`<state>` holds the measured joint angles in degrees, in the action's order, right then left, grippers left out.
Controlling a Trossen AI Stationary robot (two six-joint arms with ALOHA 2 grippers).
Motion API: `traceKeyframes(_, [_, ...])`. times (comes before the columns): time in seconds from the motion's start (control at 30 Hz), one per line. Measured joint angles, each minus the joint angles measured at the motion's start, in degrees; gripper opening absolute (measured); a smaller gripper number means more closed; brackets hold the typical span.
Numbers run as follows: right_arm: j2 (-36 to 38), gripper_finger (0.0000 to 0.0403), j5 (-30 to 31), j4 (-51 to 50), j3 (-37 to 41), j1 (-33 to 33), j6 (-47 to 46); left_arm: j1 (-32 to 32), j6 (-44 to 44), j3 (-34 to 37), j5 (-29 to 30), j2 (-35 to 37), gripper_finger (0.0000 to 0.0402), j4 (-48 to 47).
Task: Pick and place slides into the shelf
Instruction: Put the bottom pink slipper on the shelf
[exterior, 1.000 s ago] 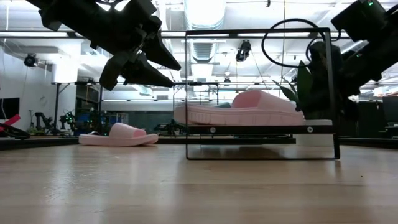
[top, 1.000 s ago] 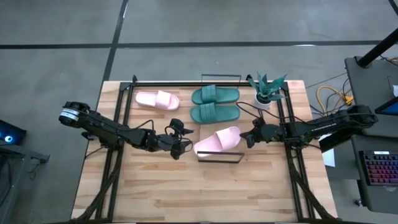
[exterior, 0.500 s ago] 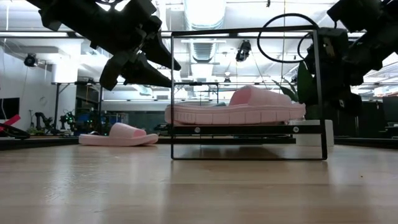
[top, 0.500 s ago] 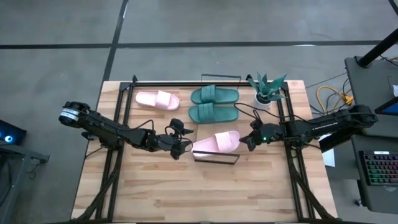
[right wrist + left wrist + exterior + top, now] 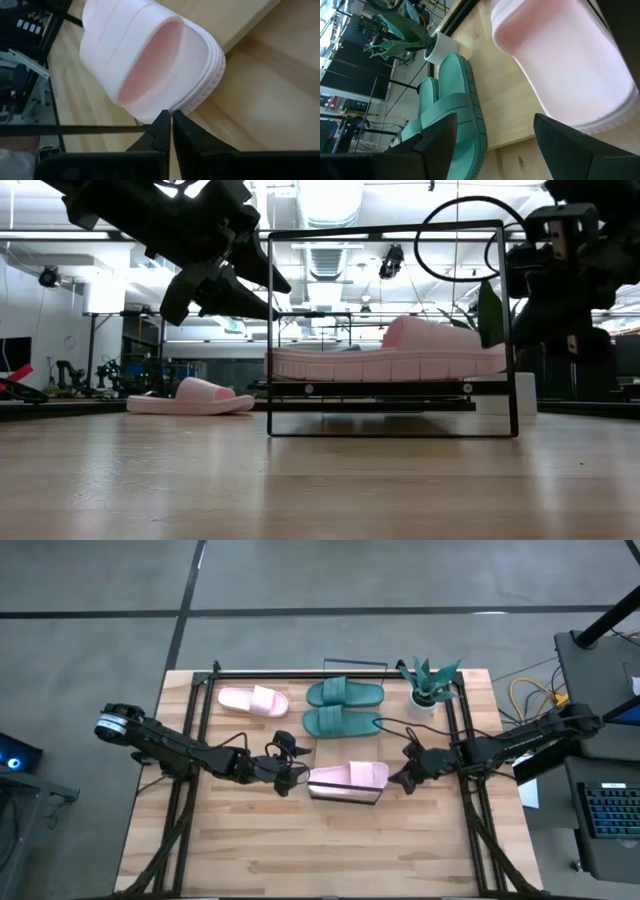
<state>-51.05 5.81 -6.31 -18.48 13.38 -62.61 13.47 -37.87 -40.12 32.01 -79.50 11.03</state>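
A pale pink slide [image 5: 348, 776] lies flat by its sole on the plank of the shelf [image 5: 345, 796], inside the thin black wire frame [image 5: 385, 227]. My right gripper [image 5: 398, 778] is shut at the slide's toe end, on the shelf's right side. My left gripper [image 5: 290, 772] is open and hovers off the slide's heel end [image 5: 570, 65], above the table, touching nothing. The second pink slide [image 5: 253, 700] rests sole-down on the table farther back, and the two teal slides on the shelf's plank. My right gripper [image 5: 171, 114] meets the pink slide with its shut fingertips at the sole rim of the toe end [image 5: 192, 102], below the strap opening. It comes in at a slant from above, from the table's right, pointing along the slide. The slide stays flat on the shelf's plank [image 5: 240, 20].
A small potted plant [image 5: 430, 685] stands in a white pot near the far right corner, beside the teal slides [image 5: 455, 100]. Black rails run along the table's far, left and right sides. Bare wood lies between the shelf and the near edge.
My right gripper has moved toward the near edge at the slide's toe end. The pink slide has turned on the shelf: its toe end swung toward the near edge, and it now lies crosswise over the plank. The shelf has slid a little toward the table's left.
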Motion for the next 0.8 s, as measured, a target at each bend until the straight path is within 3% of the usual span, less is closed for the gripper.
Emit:
traceKeyframes(0.5, [0.0,0.0008,1.1,1.1,0.0,3.0,-1.8,0.0,0.0,0.0,0.0,0.0,0.0247,0.0])
traceKeyframes(0.7, [0.1,0.0008,-1.7,1.3,0.0,3.0,-1.4,0.0,0.0,-0.1,0.2,0.0,0.0247,0.0])
traceKeyframes(0.8, [0.4,0.0008,-1.5,0.4,-0.8,2.9,1.6,0.0,1.1,-0.1,3.6,0.0,0.0247,0.0])
